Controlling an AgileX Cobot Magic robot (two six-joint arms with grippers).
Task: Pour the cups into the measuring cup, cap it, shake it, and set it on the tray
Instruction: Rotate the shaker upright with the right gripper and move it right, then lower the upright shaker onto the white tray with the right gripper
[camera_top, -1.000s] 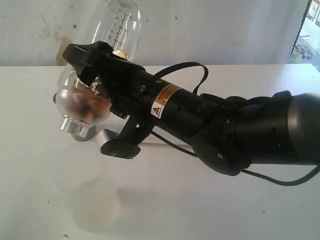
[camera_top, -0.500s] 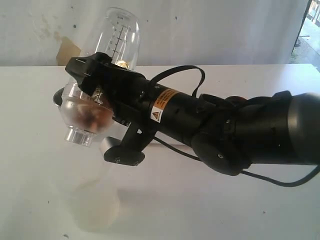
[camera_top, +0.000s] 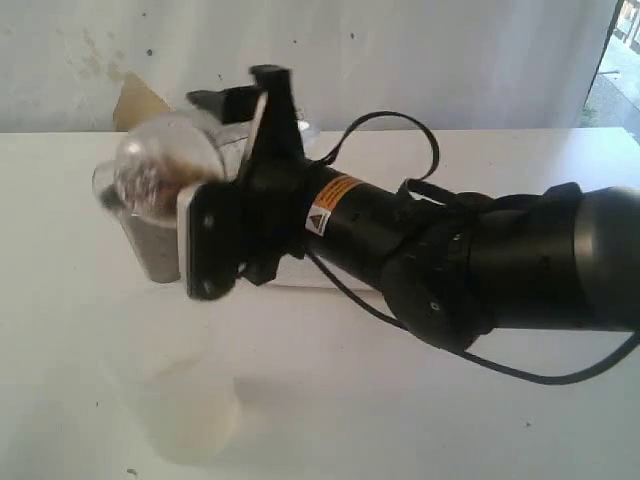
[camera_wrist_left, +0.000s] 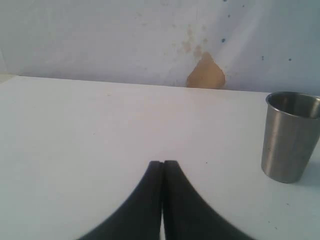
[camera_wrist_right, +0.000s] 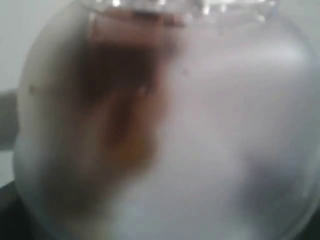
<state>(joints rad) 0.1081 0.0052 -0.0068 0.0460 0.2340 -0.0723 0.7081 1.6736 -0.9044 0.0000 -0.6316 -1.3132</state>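
Exterior: right tool pinches the measuring cup, held clear of the table, domed end to the left, motion-blurred. Steel tumbler is partly hidden by it.
Left wrist: left tool pressed together; tumbler upright on the table.
Right wrist: measuring cup fills the frame, blurred, brown contents inside.

White table against stained pale wall, daylit window at right
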